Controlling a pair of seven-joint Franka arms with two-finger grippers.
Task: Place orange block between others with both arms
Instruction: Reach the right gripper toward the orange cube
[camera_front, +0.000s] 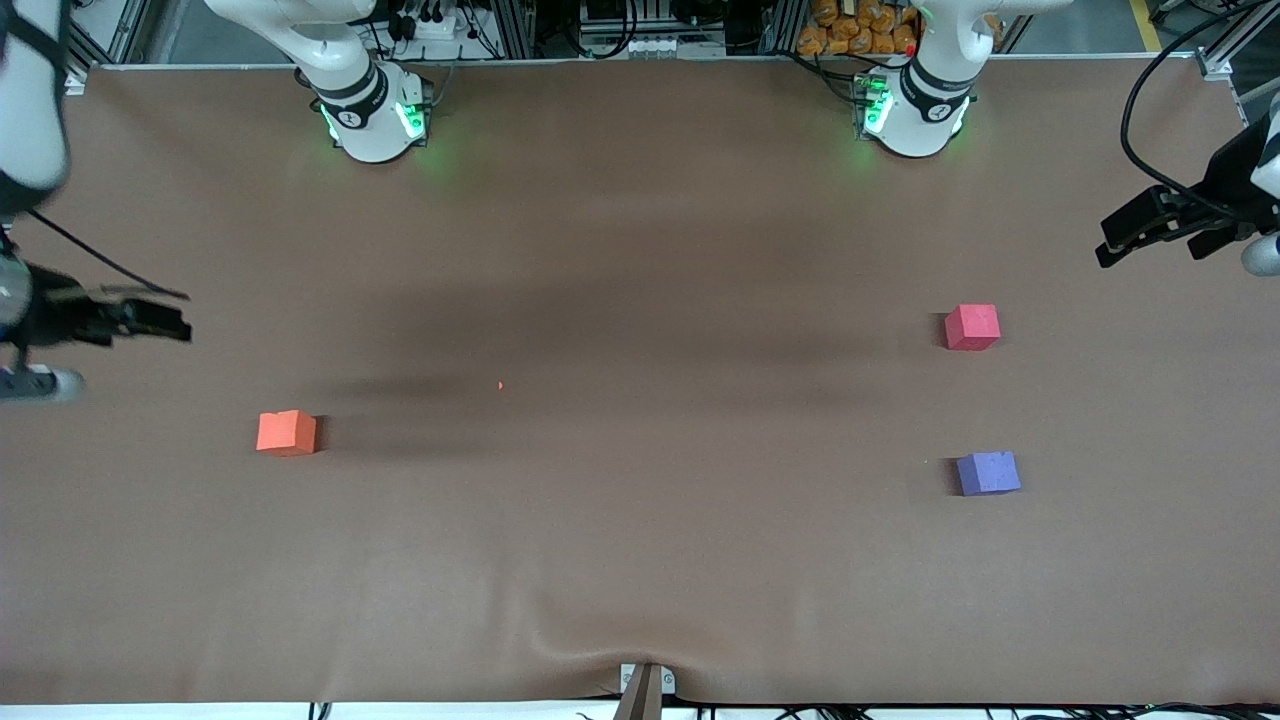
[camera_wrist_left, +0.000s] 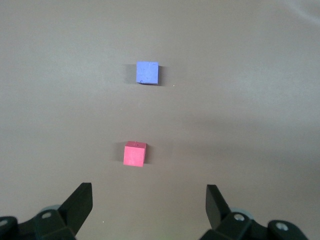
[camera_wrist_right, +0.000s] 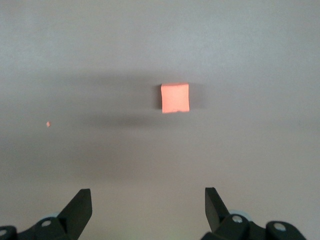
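Left wrist view: my left pincer (camera_wrist_left: 149, 206) hangs in the air with its two black fingers (camera_wrist_left: 80, 202) spread wide and nothing between them, over the bare brown surface (camera_wrist_left: 250, 100) at the left arm's end. Below it lie the pinkish-red cube (camera_wrist_left: 135, 153) and the purple-blue cube (camera_wrist_left: 147, 73), well apart from each other, with open surface between them. In the right wrist view, my right pincer (camera_wrist_right: 148, 206) is also spread wide and holding nothing, up in the air over the right arm's end of the surface. Under it sits the orange block (camera_wrist_right: 175, 98), flat on the surface and untouched, with a tiny orange speck (camera_wrist_right: 48, 124) lying apart from it. In the front view, the left pincer (camera_front: 1135, 235) and the right pincer (camera_front: 150, 315) are at the two ends of the surface. The orange block (camera_front: 286, 433) lies toward the right arm's end; the pinkish-red cube (camera_front: 971, 327) and the purple-blue cube (camera_front: 988, 473) lie toward the left arm's end, the purple-blue one nearer to the front camera. The speck (camera_front: 501, 385) rests between the orange block and the two cubes, closer to the block.
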